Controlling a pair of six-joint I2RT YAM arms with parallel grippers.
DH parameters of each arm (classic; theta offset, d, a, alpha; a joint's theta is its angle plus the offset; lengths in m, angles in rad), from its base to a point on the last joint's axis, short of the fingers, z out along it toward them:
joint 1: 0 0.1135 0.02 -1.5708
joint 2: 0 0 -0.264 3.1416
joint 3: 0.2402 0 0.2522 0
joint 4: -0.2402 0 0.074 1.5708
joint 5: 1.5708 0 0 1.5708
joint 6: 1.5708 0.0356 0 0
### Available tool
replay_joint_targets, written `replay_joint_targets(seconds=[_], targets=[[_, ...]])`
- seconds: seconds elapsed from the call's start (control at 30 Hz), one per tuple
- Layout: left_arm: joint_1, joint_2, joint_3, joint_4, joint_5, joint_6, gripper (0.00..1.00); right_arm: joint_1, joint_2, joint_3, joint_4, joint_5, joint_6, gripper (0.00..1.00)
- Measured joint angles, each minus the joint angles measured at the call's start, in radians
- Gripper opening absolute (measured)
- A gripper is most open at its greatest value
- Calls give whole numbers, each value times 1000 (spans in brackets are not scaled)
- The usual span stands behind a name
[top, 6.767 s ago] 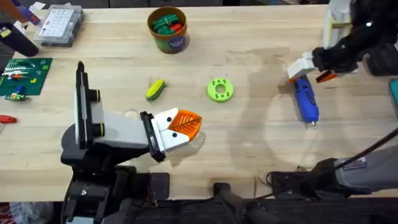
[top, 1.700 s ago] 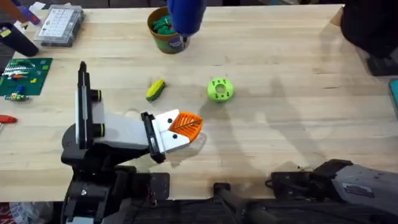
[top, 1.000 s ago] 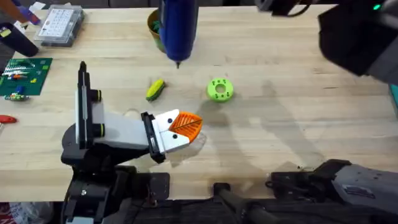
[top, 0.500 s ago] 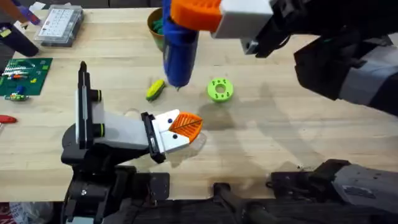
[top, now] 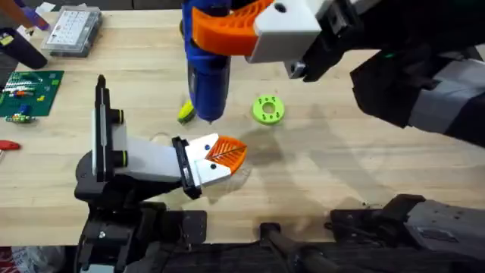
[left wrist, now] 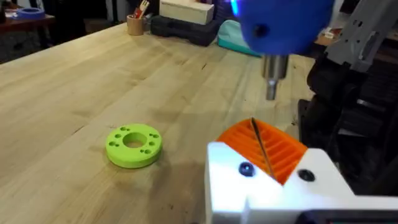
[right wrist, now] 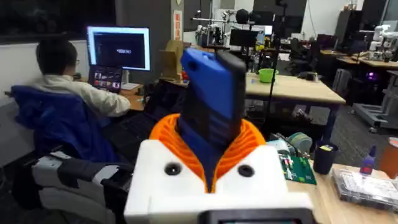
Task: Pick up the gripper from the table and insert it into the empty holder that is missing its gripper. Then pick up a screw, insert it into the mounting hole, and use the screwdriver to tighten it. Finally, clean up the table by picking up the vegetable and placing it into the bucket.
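One tool is in play: the screwdriver [top: 208,72], blue and held upright, pinched between the orange pads of the right gripper [top: 227,30], its metal tip pointing down just above the holder [top: 151,163]. From the left wrist view the tip hangs close over the orange ribbed gripper [left wrist: 267,146], which sits seated in the holder's white front next to two dark mounting holes. So the insertion step looks done; whether a screw already sits in its hole I cannot tell, and tightening appears to be the step in hand. The left gripper's fingers are closed. Farther out, the vegetable [top: 185,112] lies on the table [top: 341,167], partly behind the screwdriver, near a lime-green disc [top: 267,109]. The bucket [top: 184,30] stands at the far edge, mostly hidden behind the tool. The cleanup is not yet done.
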Motion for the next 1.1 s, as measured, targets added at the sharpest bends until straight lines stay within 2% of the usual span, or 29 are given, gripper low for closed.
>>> replay_joint_targets(seconds=[0.5, 1.1], targets=[[0, 0, 0, 0, 0, 0, 4, 25, 48, -13, 3, 0, 0, 22], [0, 0, 0, 0, 0, 0, 4, 50, 49, -54, 34, -1, 0, 22]])
